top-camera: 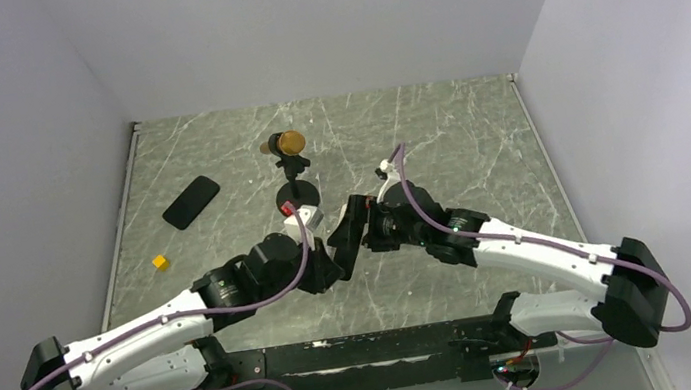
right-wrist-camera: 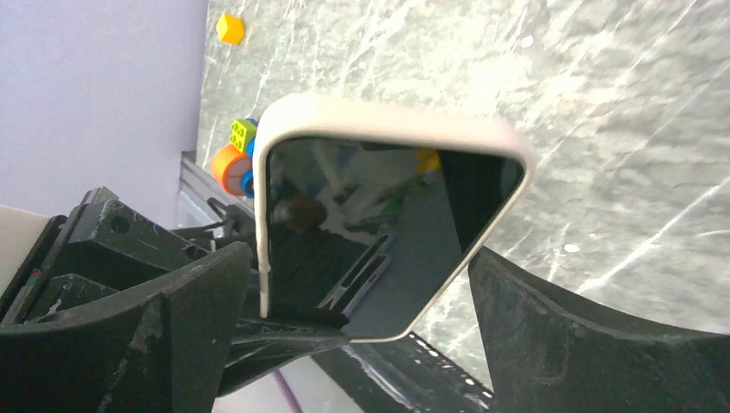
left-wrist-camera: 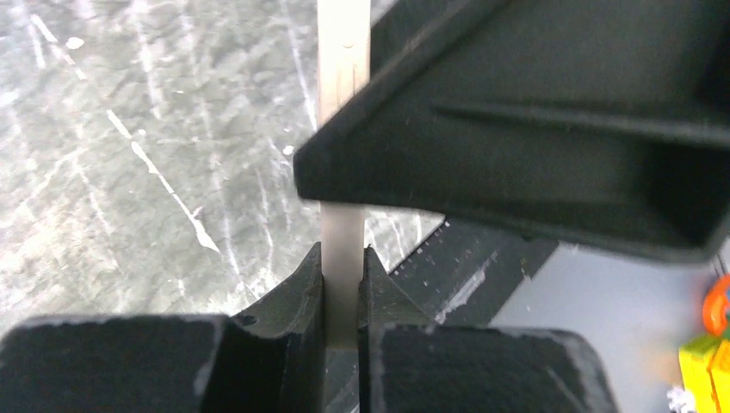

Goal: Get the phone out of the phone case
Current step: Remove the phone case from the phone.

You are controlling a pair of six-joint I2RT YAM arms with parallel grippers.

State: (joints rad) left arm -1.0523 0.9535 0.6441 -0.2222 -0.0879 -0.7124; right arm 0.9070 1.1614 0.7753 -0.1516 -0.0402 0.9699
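The phone [right-wrist-camera: 370, 224], with a glossy black screen, sits in a whitish case [right-wrist-camera: 387, 116] and is held in the air on edge at the table's middle [top-camera: 347, 237]. My left gripper [top-camera: 333, 255] is shut on the case's thin whitish edge [left-wrist-camera: 343, 172], which runs up between its jaws [left-wrist-camera: 343, 258]. My right gripper [right-wrist-camera: 361, 258] is open, with one finger on each side of the phone. The left finger is close to the case's side and the right finger stands apart. One right finger [left-wrist-camera: 534, 129] fills the upper right of the left wrist view.
A flat black phone-like slab [top-camera: 191, 202] lies at the left of the marble table [top-camera: 475, 138]. A small yellow cube [top-camera: 160, 263] lies nearer the left edge. A gold-headed microphone [top-camera: 289, 144] on a round black base stands just behind the grippers. Colourful toys [right-wrist-camera: 234, 155] sit off the table's near edge.
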